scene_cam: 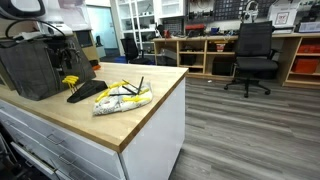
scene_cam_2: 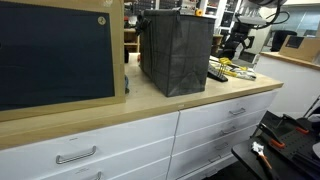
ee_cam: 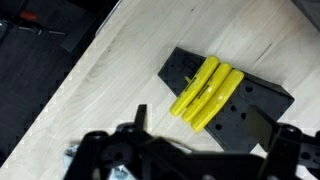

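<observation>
Three yellow-handled hex keys stand side by side in a black perforated holder (ee_cam: 250,110) on the wooden countertop (ee_cam: 110,90). In the wrist view my gripper (ee_cam: 200,125) hangs above the holder's near end. It is open: its dark fingertips (ee_cam: 140,115) stand wide apart with nothing between them. In an exterior view the holder with the hex keys (scene_cam: 85,88) sits beside a clear plastic bag (scene_cam: 122,97) with yellow and white contents. The gripper (scene_cam_2: 238,42) hovers over the far end of the counter.
A tall dark grey fabric bag (scene_cam_2: 175,52) stands on the counter close to the holder. A cardboard box with a large dark panel on its side stands at the counter's other end. The counter edge (scene_cam: 150,125) drops to the floor, where an office chair (scene_cam: 253,55) stands before shelves.
</observation>
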Robot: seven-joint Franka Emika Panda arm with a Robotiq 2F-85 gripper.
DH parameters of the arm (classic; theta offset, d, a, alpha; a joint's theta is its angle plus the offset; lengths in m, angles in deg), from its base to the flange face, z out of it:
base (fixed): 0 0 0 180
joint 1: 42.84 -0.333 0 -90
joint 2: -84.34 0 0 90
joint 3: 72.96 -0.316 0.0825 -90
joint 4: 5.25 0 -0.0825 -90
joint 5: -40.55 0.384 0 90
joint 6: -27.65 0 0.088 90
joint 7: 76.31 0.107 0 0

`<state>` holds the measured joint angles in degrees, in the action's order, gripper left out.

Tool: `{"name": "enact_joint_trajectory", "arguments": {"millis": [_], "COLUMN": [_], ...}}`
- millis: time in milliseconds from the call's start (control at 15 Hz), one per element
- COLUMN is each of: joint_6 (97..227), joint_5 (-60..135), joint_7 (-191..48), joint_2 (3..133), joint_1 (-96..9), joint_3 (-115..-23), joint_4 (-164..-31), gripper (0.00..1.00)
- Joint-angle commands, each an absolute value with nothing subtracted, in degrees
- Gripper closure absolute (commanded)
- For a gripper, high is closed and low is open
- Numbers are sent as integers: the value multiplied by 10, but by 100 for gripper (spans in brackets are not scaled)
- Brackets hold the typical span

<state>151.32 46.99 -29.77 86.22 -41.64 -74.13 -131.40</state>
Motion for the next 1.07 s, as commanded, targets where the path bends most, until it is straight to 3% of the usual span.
{"name": "enact_joint_trajectory", "arguments": {"millis": [0,1000], "joint_6": [1511,1509], "joint_5": [466,482], "joint_7": [-278,-285], "joint_2": [836,761], "joint_1": [-420,-433], "joint_3": [-739,-735], "joint_4": [-1289,-1228], "gripper": [0,0]}}
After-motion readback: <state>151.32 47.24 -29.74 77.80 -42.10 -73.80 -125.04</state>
